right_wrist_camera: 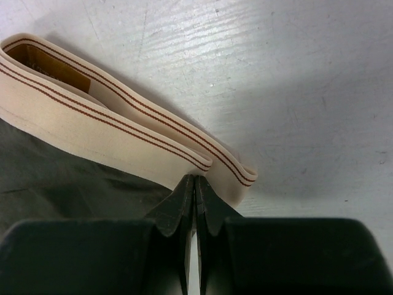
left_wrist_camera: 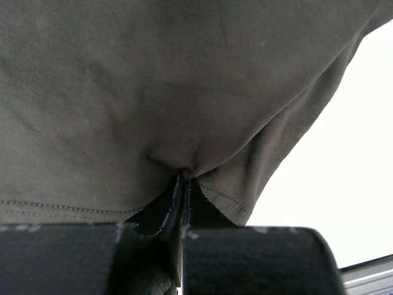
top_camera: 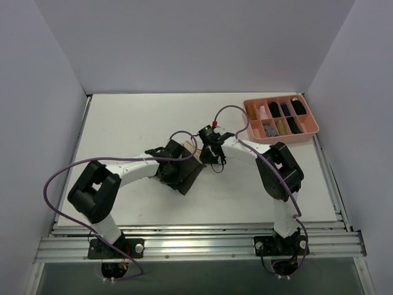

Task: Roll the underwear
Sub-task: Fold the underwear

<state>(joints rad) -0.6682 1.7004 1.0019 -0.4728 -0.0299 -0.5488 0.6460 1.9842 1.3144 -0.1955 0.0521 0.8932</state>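
Jaws shut, left gripper (left_wrist_camera: 183, 179) pinching underwear (left_wrist_camera: 184, 80), right gripper (right_wrist_camera: 195, 182) at waistband (right_wrist_camera: 92, 117), table (right_wrist_camera: 295, 92), white walls (top_camera: 196, 43)

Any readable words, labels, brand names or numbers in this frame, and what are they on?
No text can be read.
Brown label patch inside the waistband of the underwear: print, if any, too blurred to read.
Pink tray: no lettering visible, too small to tell.
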